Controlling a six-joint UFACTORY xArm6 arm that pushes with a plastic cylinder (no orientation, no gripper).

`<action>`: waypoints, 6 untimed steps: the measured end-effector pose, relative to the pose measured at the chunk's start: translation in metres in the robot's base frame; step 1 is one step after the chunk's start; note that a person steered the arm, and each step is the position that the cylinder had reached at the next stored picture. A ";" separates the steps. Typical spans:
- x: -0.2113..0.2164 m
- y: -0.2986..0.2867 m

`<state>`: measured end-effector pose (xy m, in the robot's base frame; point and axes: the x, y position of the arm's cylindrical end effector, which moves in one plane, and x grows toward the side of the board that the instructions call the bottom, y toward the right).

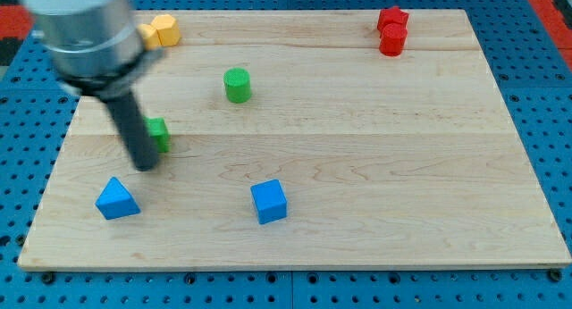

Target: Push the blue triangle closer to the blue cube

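The blue triangle (117, 199) lies near the board's lower left corner. The blue cube (269, 202) sits to its right, near the board's bottom middle, well apart from it. My tip (146, 166) is at the end of the dark rod, just above and slightly right of the blue triangle, with a small gap between them. The rod rises up and left to the grey arm body at the view's top left.
A green block (158, 134) sits partly hidden behind the rod. A green cylinder (237, 85) stands upper middle. Yellow and orange blocks (163, 29) sit at the top left. Two red blocks (392, 30) sit together at the top right. The wooden board (402, 184) lies on a blue pegboard.
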<state>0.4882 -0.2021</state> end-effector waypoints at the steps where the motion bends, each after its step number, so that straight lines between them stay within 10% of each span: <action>1: 0.002 -0.021; 2: 0.037 -0.054; 6: 0.089 0.119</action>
